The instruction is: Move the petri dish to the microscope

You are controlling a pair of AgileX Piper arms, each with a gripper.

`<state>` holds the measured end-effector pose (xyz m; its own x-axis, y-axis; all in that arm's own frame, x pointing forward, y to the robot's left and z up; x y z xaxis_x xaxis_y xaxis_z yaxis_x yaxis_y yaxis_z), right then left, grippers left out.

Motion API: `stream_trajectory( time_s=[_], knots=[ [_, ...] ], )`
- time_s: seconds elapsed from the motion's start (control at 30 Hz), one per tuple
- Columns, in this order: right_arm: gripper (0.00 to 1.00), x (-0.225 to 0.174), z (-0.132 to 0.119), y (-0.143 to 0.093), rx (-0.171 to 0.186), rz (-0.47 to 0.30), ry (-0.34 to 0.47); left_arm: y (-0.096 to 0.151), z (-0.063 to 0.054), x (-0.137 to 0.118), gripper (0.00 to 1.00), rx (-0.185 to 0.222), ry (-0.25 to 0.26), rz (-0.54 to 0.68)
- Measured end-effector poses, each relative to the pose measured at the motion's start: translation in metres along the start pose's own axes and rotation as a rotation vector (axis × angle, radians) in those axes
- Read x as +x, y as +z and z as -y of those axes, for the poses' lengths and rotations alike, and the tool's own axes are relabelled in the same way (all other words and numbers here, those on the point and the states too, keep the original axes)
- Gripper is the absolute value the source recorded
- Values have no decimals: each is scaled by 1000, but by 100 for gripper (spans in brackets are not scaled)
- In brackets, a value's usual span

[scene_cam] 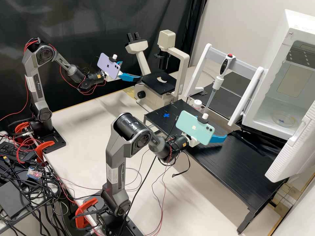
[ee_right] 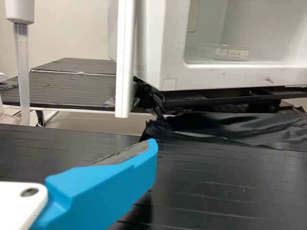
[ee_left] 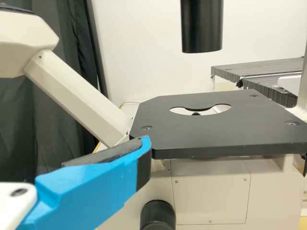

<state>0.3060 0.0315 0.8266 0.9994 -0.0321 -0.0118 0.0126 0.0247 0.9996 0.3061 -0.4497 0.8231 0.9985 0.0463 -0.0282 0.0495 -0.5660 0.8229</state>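
Where white cabinet gapes — petri dish lies flat (round face up).

This is a laboratory; by the far left corner of the black bench in the high view stands a microscope with twin eyepieces; a pipette hangs upright in a white stand along the bench's far edge; beyond its right corner a white chamber holds a petri dish; two robot arms rise at the near edge of a pale table.
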Motion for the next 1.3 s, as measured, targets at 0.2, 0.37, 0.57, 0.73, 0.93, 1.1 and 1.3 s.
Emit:
stream_trajectory(
  time_s=[0.2,0.37,0.57,0.73,0.93,1.1,1.3],
  knots=[
    [100,0,0,0,0,0,0,0,0,0,100,0,0,0],
    [100,0,-1,1,0,2,4,0,0,0,100,0,0,0],
    [100,-4,-6,14,15,45,16,0,0,0,100,0,0,0],
    [100,-16,-20,32,40,49,30,0,0,0,100,0,0,0],
    [100,-25,-53,52,115,52,126,0,0,0,100,0,0,0],
    [100,-20,-82,61,162,60,216,0,0,0,100,0,0,0],
    [100,6,-113,58,141,32,283,0,0,0,100,0,0,0]
  ],
)
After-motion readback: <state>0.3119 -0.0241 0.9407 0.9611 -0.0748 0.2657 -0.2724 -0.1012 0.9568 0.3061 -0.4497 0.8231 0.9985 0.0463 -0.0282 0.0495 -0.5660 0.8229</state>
